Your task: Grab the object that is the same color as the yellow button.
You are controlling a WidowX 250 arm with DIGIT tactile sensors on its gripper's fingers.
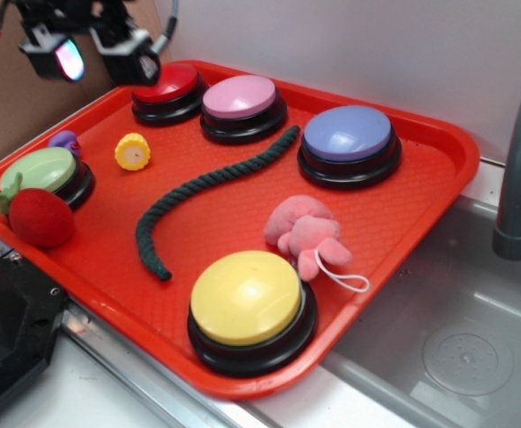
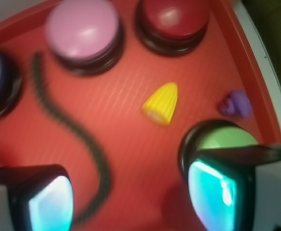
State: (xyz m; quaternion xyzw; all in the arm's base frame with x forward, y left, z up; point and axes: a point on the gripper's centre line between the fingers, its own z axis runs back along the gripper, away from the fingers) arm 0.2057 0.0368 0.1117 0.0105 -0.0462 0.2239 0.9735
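Note:
The object, a small yellow ridged corn-like piece, lies on the red tray between the green and red buttons; in the wrist view the object sits ahead of the fingers. The yellow button stands at the tray's front edge, out of the wrist view. My gripper hangs high over the tray's far left corner, open, with nothing between its fingers. In the wrist view the gripper shows two glowing cyan pads wide apart above the tray with the dark green rope and green button.
On the tray are a red button, pink button, blue-violet button, pale green button, dark green rope, pink plush, red strawberry toy and a small purple thing. A grey sink lies right.

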